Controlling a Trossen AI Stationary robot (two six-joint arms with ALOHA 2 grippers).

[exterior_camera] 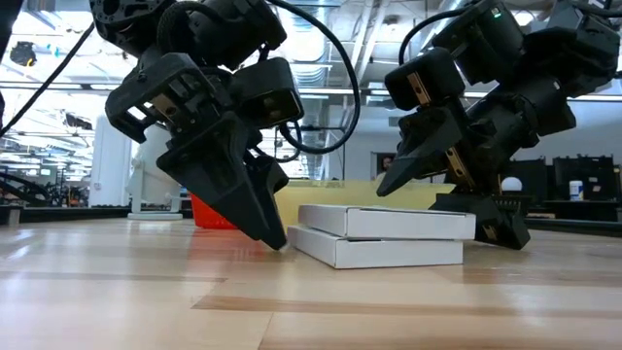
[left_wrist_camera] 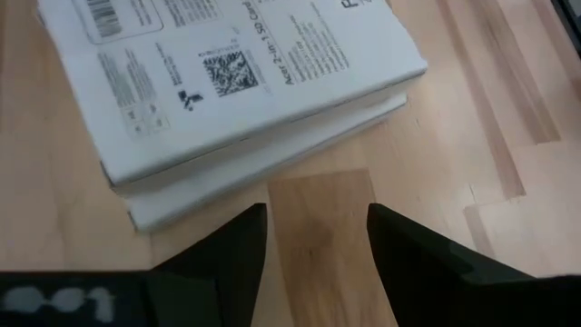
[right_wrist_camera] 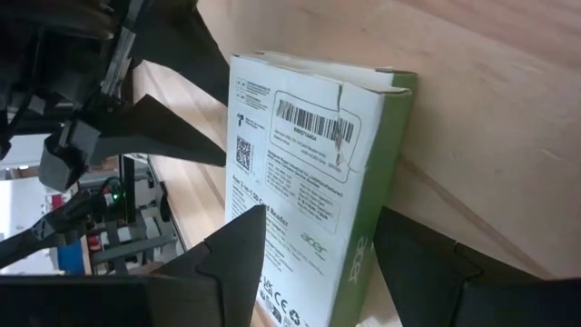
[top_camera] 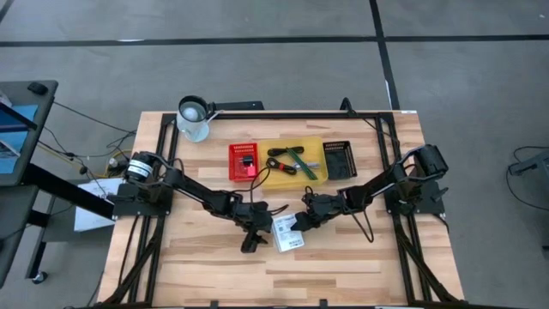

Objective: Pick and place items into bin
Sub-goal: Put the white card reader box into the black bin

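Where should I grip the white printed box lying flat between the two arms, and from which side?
Grip the white printed box across its thin side walls, coming from above, one finger on each long edge. It lies flat on the table, so only the edges offer purchase. The low view shows it as two stacked layers, so the fingers should span both. The right gripper is open and already straddles one end.

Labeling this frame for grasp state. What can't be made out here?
- White packet: one box or two stacked; the high view is too small, the low view suggests two layers.
- Left end effector: open, short of the packet; contact unclear in the low view.
- Right end effector: open around the packet's edge; contact not visible.
- Yellow bin contents: too small in the high view, blocked in the low view.
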